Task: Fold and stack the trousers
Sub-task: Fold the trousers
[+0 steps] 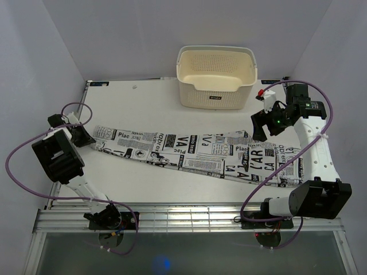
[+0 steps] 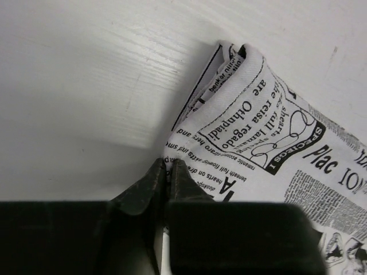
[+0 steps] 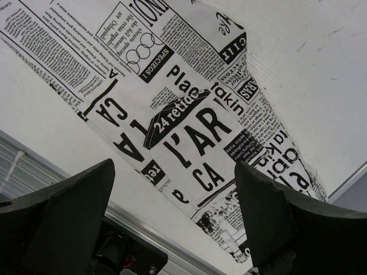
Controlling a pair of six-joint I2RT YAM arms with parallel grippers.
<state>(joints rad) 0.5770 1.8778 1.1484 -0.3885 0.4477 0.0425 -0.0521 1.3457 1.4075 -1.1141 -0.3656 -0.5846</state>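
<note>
Across table [image 1: 143, 103]: trousers [image 1: 195, 152] stretched flat, white, black newsprint.

White table [image 1: 143, 103]: newsprint trousers [image 1: 195, 154] lie flat across it, stretched left to right, with the wider end near the right edge. Cream perforated basket [image 1: 216, 86] stands upright at the far edge, apart from the cloth.

My left gripper [image 2: 168, 167] is matt black plastic, and the trousers [image 1: 200, 154] are soft, matt woven cloth. The white table [image 1: 143, 103] looks smooth with a faint grain, and the basket [image 1: 215, 91] is cream perforated plastic, slightly glossy.
</note>
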